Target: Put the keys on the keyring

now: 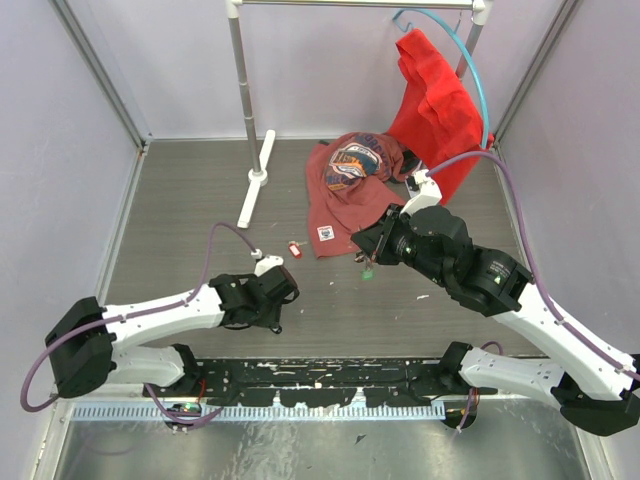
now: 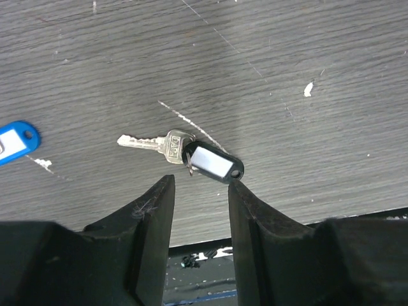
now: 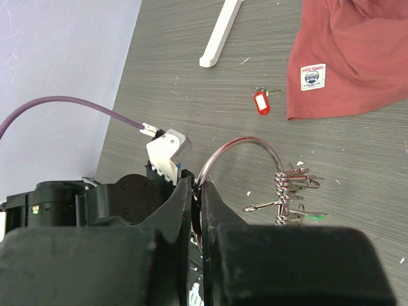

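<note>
Two grippers working: right gripper (image 3: 199,191) clamps the keyring (image 3: 245,145), several keys (image 3: 290,185) already threaded; left gripper (image 2: 199,191), jaws apart and empty, hovers over a black-tagged key (image 2: 191,153) on the table (image 2: 287,51). A red-tagged key (image 3: 261,102) and a blue tag (image 2: 16,141) wait loose.

The table (image 1: 200,200) is seen from high above its near edge. The left wrist view is pointed down, close to the tabletop. The right wrist view is angled across it; the shirt (image 1: 345,205) and red-tagged key (image 1: 294,248) are shared with the top view.
</note>
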`<state>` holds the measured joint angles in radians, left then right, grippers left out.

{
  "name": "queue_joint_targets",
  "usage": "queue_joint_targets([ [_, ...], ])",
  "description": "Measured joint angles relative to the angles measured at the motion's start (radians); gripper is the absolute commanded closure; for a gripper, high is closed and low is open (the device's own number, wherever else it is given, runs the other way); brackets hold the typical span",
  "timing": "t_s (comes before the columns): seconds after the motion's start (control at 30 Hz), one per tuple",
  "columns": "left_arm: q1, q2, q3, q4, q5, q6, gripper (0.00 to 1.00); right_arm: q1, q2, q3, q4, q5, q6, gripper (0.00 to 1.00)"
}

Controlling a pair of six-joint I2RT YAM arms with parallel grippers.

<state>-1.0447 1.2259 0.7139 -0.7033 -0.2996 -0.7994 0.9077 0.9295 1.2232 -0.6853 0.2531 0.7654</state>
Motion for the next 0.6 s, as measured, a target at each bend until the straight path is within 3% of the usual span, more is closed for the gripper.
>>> queue_joint_targets([
  [0.6, -0.001, 0.114, -0.017, 0.052, -0.005, 0.011, 0.73, 0.000, 0.000, 0.000, 0.000, 0.000, 0.000, 1.00],
])
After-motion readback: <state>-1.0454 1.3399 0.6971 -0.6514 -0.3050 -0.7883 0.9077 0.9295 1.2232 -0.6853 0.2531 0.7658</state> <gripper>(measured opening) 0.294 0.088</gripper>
